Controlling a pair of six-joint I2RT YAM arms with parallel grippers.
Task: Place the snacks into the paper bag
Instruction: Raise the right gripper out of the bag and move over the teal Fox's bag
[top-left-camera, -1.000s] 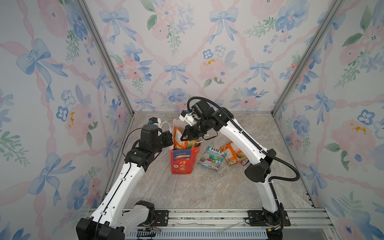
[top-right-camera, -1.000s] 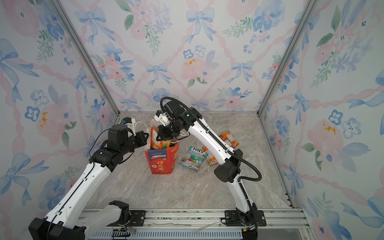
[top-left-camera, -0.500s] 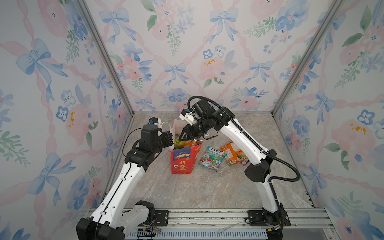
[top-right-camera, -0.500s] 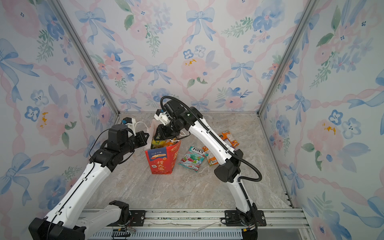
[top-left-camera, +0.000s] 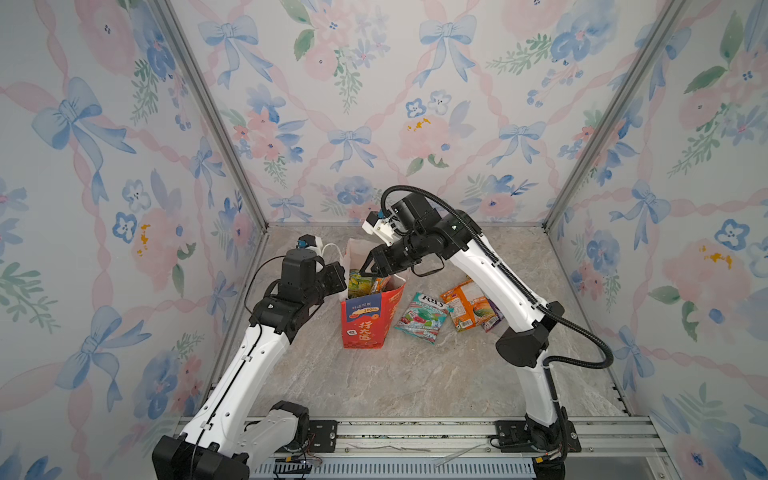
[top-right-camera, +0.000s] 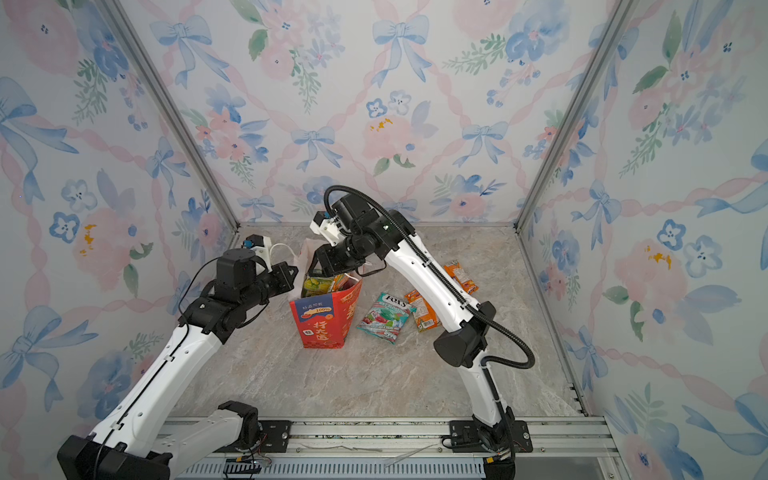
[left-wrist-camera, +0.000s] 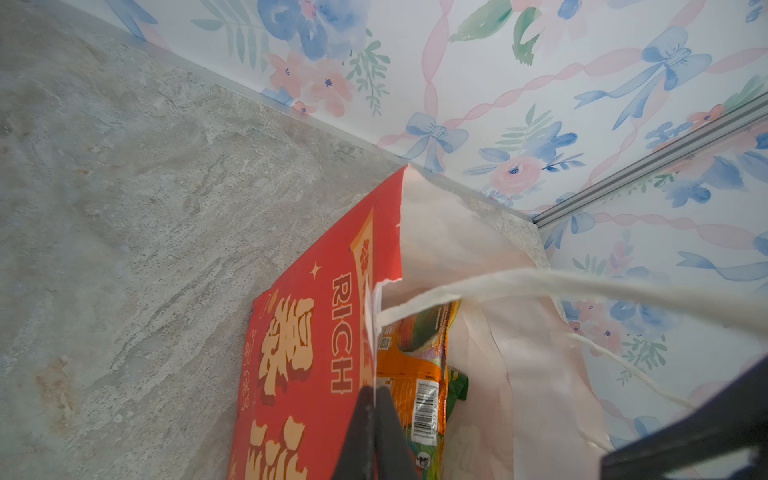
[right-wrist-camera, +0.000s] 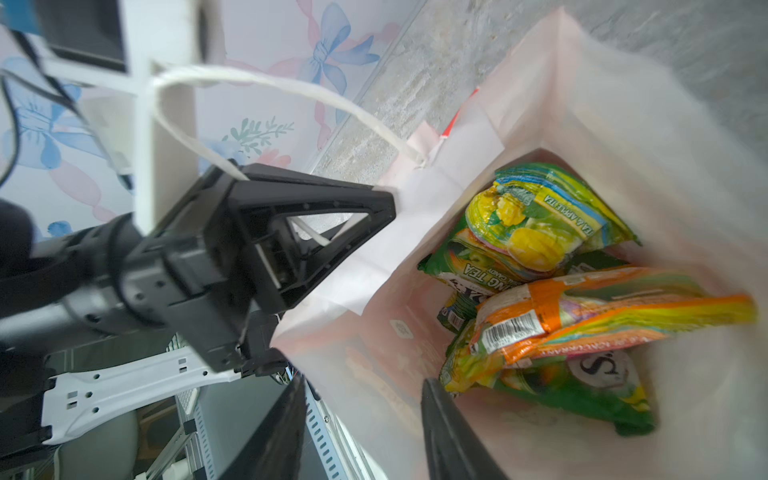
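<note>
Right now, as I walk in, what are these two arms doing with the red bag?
The left gripper pinches the rim of the paper bag, holding it open. The right gripper hangs over the bag's mouth, open and empty. Several snacks lie inside already; a teal packet and orange packets wait on the table.

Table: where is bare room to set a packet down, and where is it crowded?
Free: the table between the paper bag and the front rail. Crowded: right of the bag, where the teal packet and orange packets lie beside the right arm.
</note>
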